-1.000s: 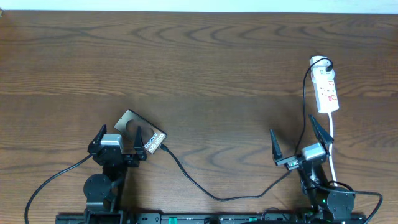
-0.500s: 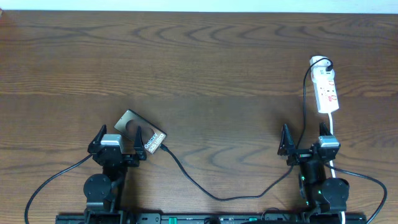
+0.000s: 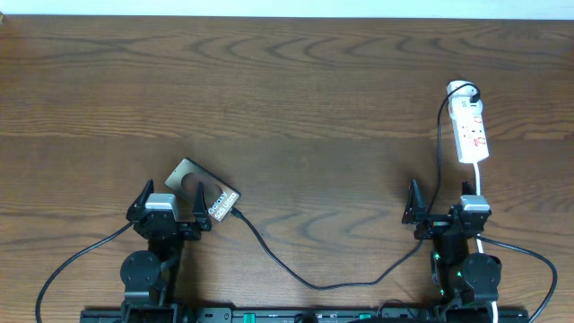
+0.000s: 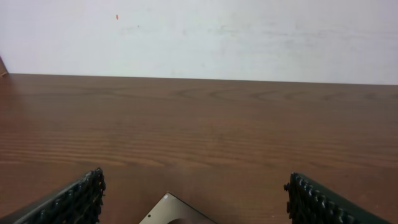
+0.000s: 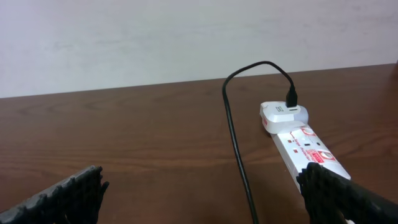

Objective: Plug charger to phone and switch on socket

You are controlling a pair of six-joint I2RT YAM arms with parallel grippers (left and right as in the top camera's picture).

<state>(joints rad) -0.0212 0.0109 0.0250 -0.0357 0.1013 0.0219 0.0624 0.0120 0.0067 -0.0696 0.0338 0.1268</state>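
The phone (image 3: 203, 189) lies flat at the front left, a silvery grey slab with white lettering; its far corner shows in the left wrist view (image 4: 177, 213). The charger cable (image 3: 305, 281) runs from the phone's right edge across the front and up to the socket (image 3: 471, 128), a white power strip at the right. The socket (image 5: 305, 144) and the cable (image 5: 239, 158) also show in the right wrist view. My left gripper (image 3: 170, 205) is open just in front of the phone. My right gripper (image 3: 441, 203) is open in front of the socket, and the cable passes between its fingers.
The socket's white lead (image 3: 482, 211) runs toward the front beside my right arm. A thick black robot cable (image 3: 76, 260) curves at the front left. A pale wall (image 4: 199, 37) stands beyond the table's far edge.
My right gripper has swung from a tilted pose to face straight ahead and drawn back toward the front edge. The left arm, phone and socket have not moved.
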